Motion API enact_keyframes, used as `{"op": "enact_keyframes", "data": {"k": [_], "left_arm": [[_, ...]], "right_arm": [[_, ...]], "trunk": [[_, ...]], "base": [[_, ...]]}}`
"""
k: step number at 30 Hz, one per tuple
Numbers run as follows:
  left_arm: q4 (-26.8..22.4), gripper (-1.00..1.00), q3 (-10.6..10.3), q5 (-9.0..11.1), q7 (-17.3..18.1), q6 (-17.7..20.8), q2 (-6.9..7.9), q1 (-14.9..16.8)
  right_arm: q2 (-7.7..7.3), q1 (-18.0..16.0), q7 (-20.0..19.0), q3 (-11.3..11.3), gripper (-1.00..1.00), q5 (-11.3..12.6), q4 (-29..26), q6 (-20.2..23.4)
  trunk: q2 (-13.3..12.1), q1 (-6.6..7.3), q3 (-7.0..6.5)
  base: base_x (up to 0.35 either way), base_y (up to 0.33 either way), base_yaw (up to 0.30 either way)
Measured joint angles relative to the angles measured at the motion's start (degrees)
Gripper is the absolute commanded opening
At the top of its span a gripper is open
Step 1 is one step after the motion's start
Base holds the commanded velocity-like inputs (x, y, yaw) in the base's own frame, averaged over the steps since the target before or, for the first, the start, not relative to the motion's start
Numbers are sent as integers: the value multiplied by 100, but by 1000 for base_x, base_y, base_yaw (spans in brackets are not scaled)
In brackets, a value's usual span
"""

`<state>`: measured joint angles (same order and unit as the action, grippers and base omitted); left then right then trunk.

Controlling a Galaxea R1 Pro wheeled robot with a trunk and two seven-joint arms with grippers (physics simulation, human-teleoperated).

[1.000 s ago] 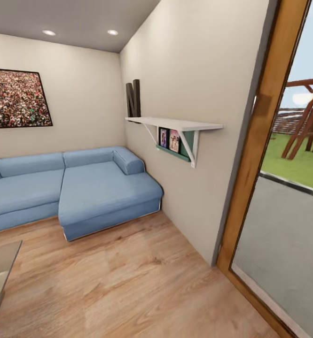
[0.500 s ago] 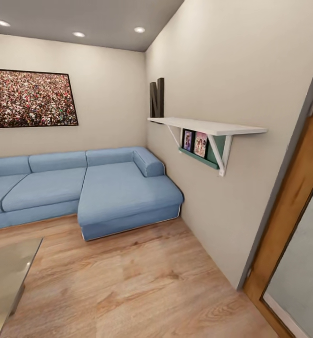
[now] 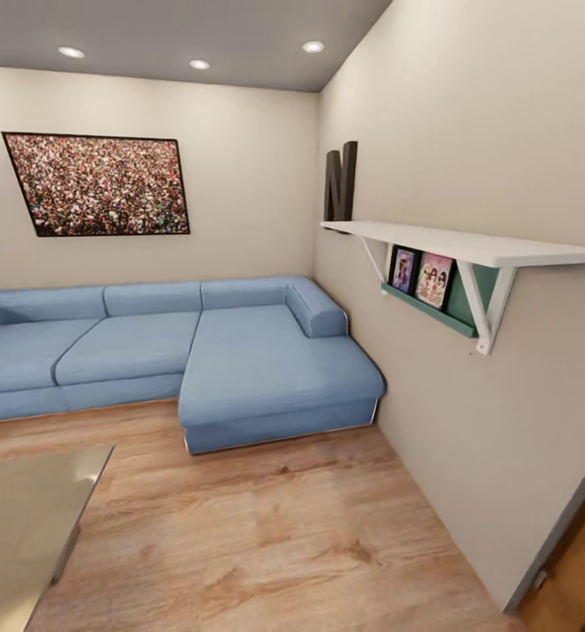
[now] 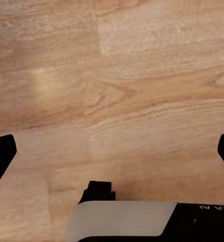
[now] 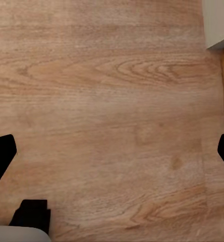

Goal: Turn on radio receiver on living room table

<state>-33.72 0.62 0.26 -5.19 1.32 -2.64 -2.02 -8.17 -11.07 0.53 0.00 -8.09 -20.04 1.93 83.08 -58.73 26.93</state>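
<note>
Indoors, the head view takes in the living room: a blue sectional sofa [image 3: 196, 351] runs along the far wall and juts forward with a chaise at the corner, standing on a light wood plank floor [image 3: 275, 535]. A wide framed picture [image 3: 99, 184] of a dense crowd hangs on the wall above the sofa. On the wall at the view's right, a white bracket shelf [image 3: 468, 247] carries a dark letter N [image 3: 340, 183] at its far end; beneath it a green ledge [image 3: 429, 307] holds two small framed photos [image 3: 421, 276]. Three recessed ceiling lights [image 3: 199, 64] glow overhead. At the lower left corner of the view, one corner of the worktop [image 3: 29, 518], a glossy grey-beige slab, enters the frame; the part of it that shows is bare. A strip of wooden door frame [image 3: 574, 579] shows at the lower right corner.

From the left wrist view, the left end effector [image 4: 112, 151] hangs over the plank floor, its two dark fingertips [image 4: 1, 156] spread wide at opposite edges of the picture with nothing between them.

From the right wrist view, the right end effector [image 5: 112, 151] likewise stands spread wide and empty above the floor, with the foot of a pale wall [image 5: 220, 22] at one corner
</note>
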Motion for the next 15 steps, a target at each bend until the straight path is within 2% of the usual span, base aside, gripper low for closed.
{"op": "enact_keyframes", "data": {"k": [15], "left_arm": [[-3,100,0,0,0,0,0,0]], "right_arm": [[0,0,0,0,100,0,0,0]], "trunk": [[0,0,0]], "base": [[325,0,279]]}}
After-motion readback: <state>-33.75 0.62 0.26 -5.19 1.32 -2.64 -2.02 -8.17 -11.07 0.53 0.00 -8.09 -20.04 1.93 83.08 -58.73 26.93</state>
